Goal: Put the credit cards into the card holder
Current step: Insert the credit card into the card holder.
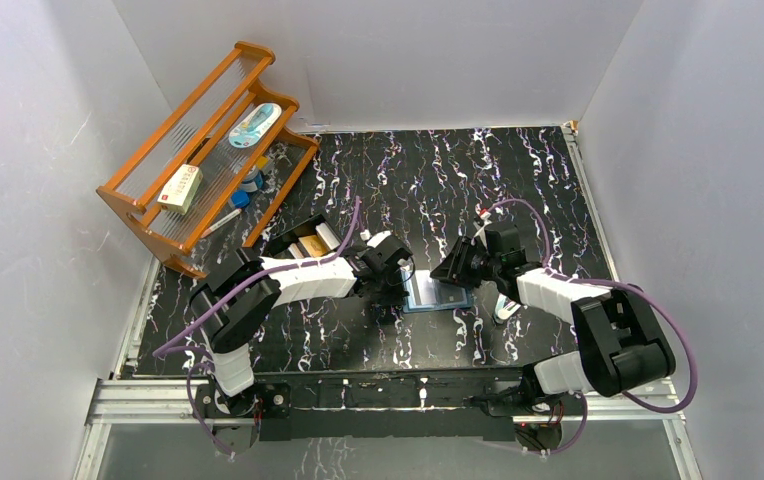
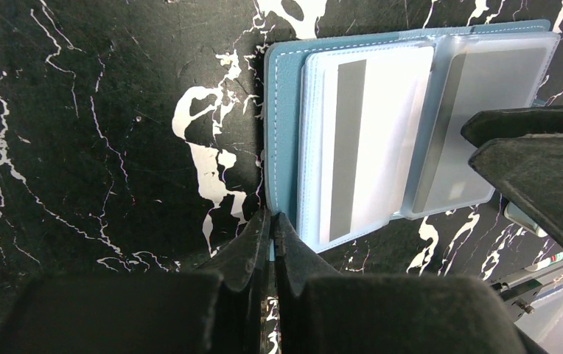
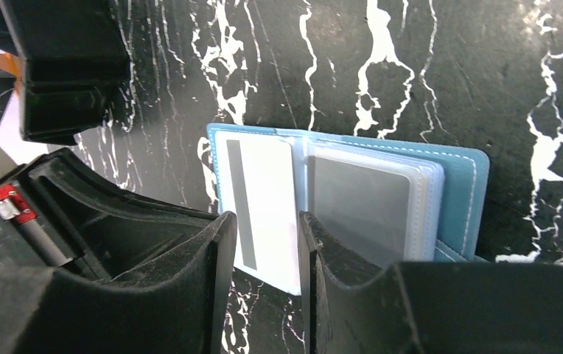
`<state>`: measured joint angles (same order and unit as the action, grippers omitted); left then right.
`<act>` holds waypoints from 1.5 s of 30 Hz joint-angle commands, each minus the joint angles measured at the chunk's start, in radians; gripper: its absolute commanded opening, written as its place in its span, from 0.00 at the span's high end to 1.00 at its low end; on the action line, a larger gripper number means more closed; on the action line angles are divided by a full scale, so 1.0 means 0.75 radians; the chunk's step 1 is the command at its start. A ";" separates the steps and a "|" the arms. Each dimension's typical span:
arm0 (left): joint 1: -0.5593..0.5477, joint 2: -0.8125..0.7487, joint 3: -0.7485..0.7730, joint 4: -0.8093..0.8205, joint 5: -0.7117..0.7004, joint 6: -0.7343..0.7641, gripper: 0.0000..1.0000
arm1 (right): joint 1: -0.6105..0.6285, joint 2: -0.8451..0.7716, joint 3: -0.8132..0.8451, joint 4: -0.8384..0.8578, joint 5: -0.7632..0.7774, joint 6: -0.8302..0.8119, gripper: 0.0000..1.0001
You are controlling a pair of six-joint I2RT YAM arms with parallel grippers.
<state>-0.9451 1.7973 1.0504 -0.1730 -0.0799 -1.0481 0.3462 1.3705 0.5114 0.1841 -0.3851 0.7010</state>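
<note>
One white card (image 3: 260, 177) lies in the open card holder (image 3: 459, 184), centre of the top view, its lower end jutting past the pocket. Astride it the right gripper (image 3: 265, 221) stands parted, gripping nothing. The left gripper (image 2: 271, 225) is closed at the cover's lower-left corner in its own view. A crooked push could buckle the card or skid the holder. Open table (image 1: 518, 180) lies toward the frame's top, and the arms crowd the holder's sides.

White walls (image 1: 408, 60); black marbled tabletop (image 1: 438, 180); wooden rack (image 1: 158, 238), contents unclear.
</note>
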 commanded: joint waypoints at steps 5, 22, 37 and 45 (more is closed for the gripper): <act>-0.005 0.035 -0.004 -0.114 -0.062 0.031 1.00 | 0.033 0.045 0.025 0.020 0.013 -0.020 0.55; -0.004 0.038 -0.003 -0.067 -0.019 0.041 1.00 | 0.097 0.091 -0.002 0.147 -0.052 0.061 0.63; -0.005 -0.037 0.051 -0.184 -0.096 0.080 0.70 | 0.096 0.052 0.021 0.028 -0.028 0.014 0.66; -0.002 -0.121 0.206 -0.332 -0.217 0.115 0.54 | 0.089 -0.163 0.074 -0.191 0.076 -0.078 0.58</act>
<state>-0.9466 1.7882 1.1206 -0.3157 -0.1509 -0.9897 0.4145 1.3220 0.5148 0.1055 -0.3660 0.6922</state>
